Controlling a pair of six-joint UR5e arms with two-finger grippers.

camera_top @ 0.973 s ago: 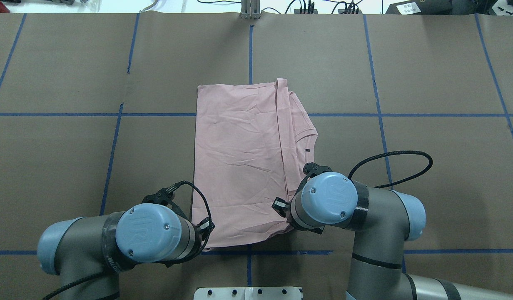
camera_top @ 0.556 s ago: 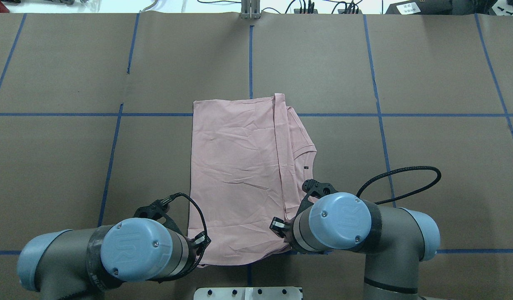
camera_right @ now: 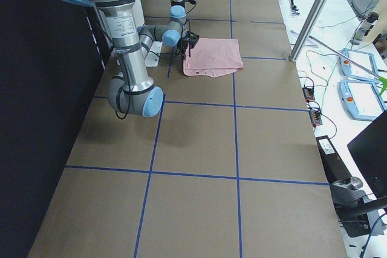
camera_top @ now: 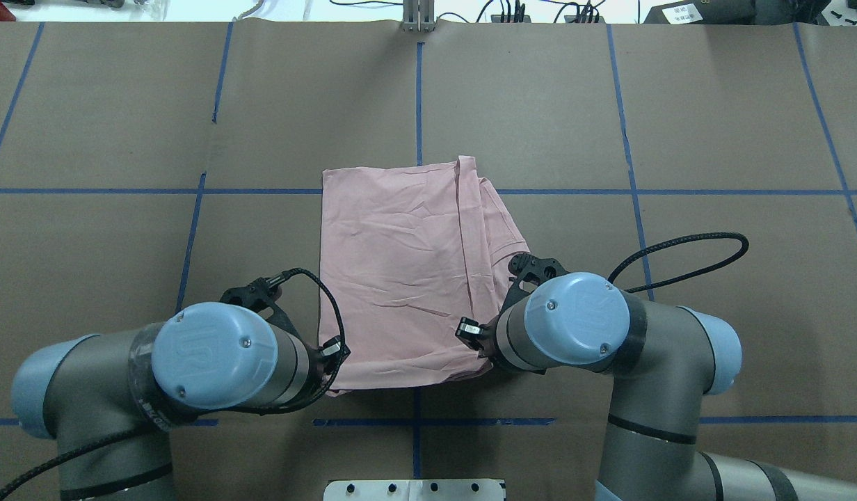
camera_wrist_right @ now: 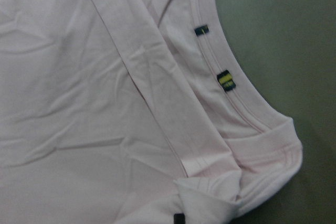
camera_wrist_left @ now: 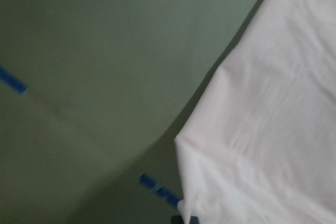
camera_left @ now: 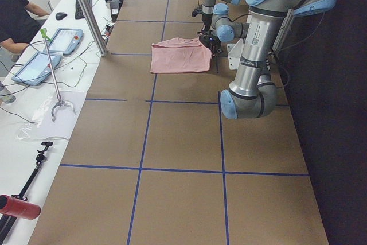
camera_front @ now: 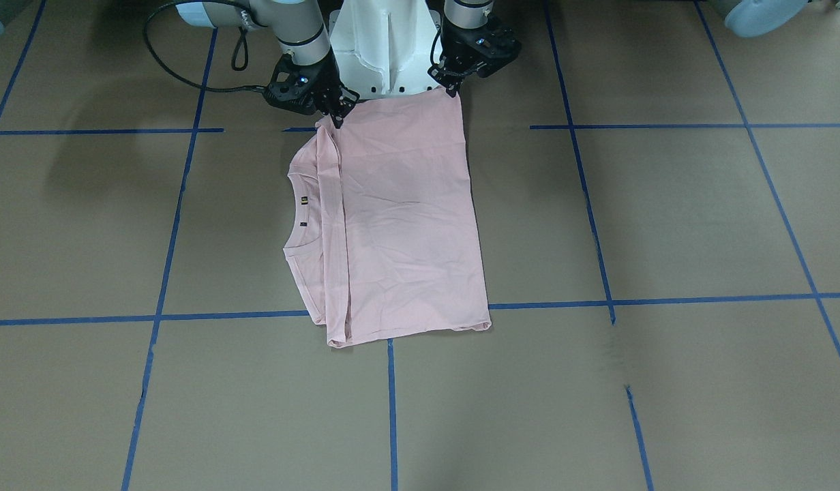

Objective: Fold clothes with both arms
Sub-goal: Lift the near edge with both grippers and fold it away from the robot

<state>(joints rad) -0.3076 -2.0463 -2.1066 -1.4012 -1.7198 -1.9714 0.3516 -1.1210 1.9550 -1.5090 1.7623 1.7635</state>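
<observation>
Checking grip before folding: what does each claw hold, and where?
The pink T-shirt, robot-side edge: left claw on the plain corner, right claw on the collar-side corner.

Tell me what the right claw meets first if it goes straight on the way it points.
The right claw points down at the near collar-side corner of the T-shirt, which it seems to pinch: cloth first, then the table beneath, though the gap between is unclear.

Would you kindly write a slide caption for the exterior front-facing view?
Left gripper and right gripper hold robot-side corners of a folded pink T-shirt.
</observation>
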